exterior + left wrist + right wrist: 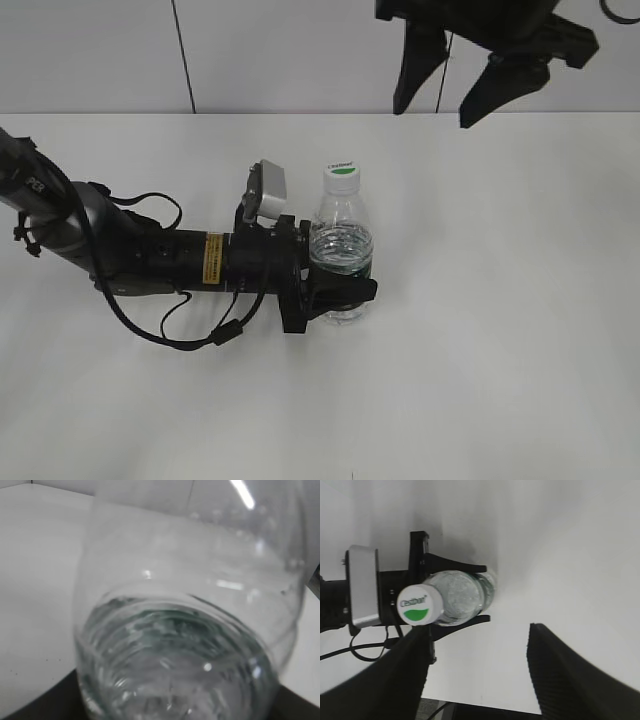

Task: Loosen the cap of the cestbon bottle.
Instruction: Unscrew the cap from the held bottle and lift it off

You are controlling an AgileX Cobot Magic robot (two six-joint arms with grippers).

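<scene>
The cestbon bottle (341, 252) stands upright on the white table, clear with water and a dark green label low down. Its white cap (341, 176) with a green half-circle is on top. My left gripper (338, 288) is shut on the bottle's lower body from the left. The left wrist view is filled by the blurred bottle (190, 630). My right gripper (445, 102) hangs open and empty high above, to the right of the cap. In the right wrist view the cap (419, 604) and bottle (462, 595) lie above the left one of my open right fingers (477, 652) and the gap.
The left arm (130, 250) with its cables lies across the table's left half. The white table (500, 300) spreads around the bottle. A grey wall stands behind the far edge.
</scene>
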